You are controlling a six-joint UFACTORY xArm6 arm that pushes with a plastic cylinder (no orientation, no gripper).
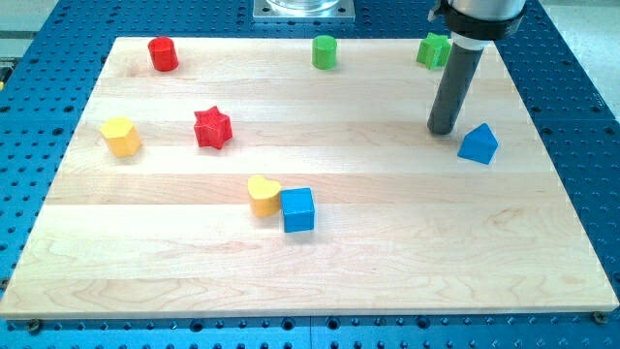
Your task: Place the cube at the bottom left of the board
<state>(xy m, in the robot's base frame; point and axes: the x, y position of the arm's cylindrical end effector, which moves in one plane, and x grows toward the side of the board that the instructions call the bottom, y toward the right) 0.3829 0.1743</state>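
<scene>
My tip (445, 131), a bare rod holding nothing, stands just beside the blue triangular block (478, 143). Approach the blue cube (298, 209) from 2 o'clock; push toward 8 o'clock, skirting the touching yellow heart (263, 195).

A red cylinder (163, 53) stood near the top left corner of the table (407, 262). A green cylinder (325, 51) sat at the top edge, about the middle, and a green block (431, 49) lay further toward the view's right along that edge — its shape could not be told. A red star (212, 128) rested left of centre, with a yellow block (120, 137) well to its left, near the left edge. A yellow heart (263, 195) lay below the star, near the middle. A blue pointed block (478, 143) sat toward the right edge. Around the wood ran a blue perforated surface (581, 78).
</scene>
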